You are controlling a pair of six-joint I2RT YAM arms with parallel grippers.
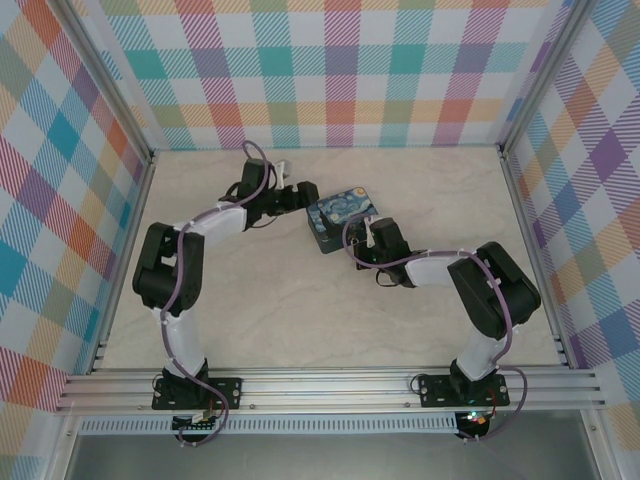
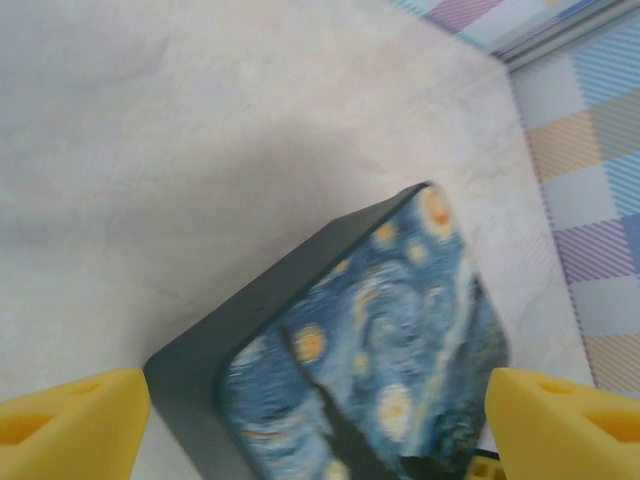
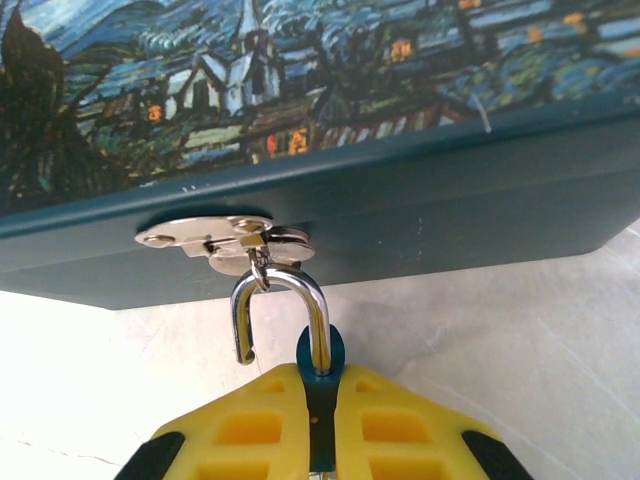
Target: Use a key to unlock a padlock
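The tiny blue-bodied padlock (image 3: pixel 322 362) showed only a sliver of its blue casing, the rest being buried between the yellow fingers (image 3: pixel 395 425) of the right tool (image 3: pixel 322 400), which were pressed together on it and pinched it firmly. Its thin silvery shackle (image 3: pixel 300 285) curved up out of the body and hooked through the small ring of a silvery metal hasp (image 3: pixel 225 238). The shackle's left leg ended in open air beside the body rather than seated in it. The hasp sat on the near side wall of a rectangular dark-blue tin (image 3: pixel 420 190) printed with a swirling starry-night painting. From above, that tin (image 1: pixel 341 214) lay around the middle of the pale marbled counter (image 1: pixel 280 300), with the right tool (image 1: pixel 366 238) at its near right edge and the left tool (image 1: pixel 304 196) at its far left edge. The left tool (image 2: pixel 320 435) was spread wide, one yellow finger (image 2: pixel 70 430) on each side of the tin (image 2: pixel 400 330). There were one padlock, one hasp, one tin and two tools.
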